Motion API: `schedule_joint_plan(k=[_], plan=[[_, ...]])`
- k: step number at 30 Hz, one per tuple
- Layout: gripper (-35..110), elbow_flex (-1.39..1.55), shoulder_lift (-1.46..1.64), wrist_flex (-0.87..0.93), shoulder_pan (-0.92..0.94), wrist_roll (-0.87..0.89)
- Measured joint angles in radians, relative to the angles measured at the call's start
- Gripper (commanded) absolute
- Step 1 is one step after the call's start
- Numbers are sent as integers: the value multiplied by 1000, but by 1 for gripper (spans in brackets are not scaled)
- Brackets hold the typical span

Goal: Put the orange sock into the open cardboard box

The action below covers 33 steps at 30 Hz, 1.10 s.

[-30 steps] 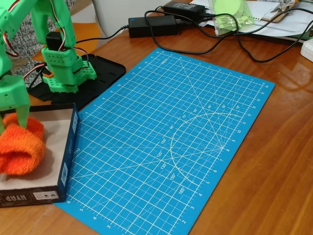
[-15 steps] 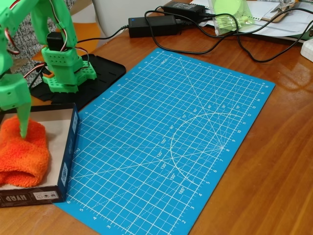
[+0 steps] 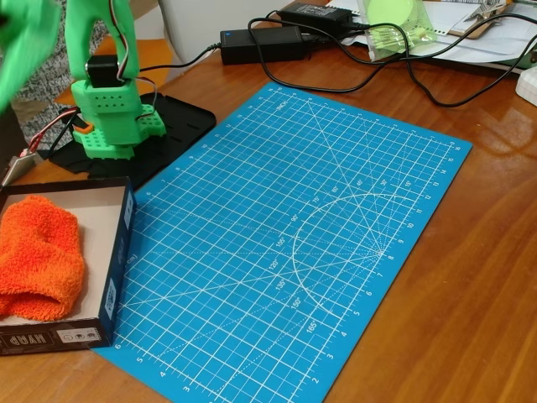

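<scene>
The fixed view stands close above the desk's front edge, angled down across the blue cutting mat toward the arm base at the far left.

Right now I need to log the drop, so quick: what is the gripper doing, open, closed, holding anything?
Gripper: blurred at the top left of the fixed view, open or closed cannot be told. The orange sock lies in the box.
</scene>
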Motion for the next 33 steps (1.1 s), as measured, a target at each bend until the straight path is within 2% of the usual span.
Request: schedule_joint_plan(k=[7, 12, 15, 22, 28, 33], plan=[[0, 81, 17, -110, -520, -163], [0, 324, 20, -58, -848, -400], [0, 512, 55, -2, -914, -462], [-1, 960, 232, 44, -953, -477], [-1, 1324, 658, 213, -1020, -462], [-1, 1451, 1077, 364, -1014, -474]])
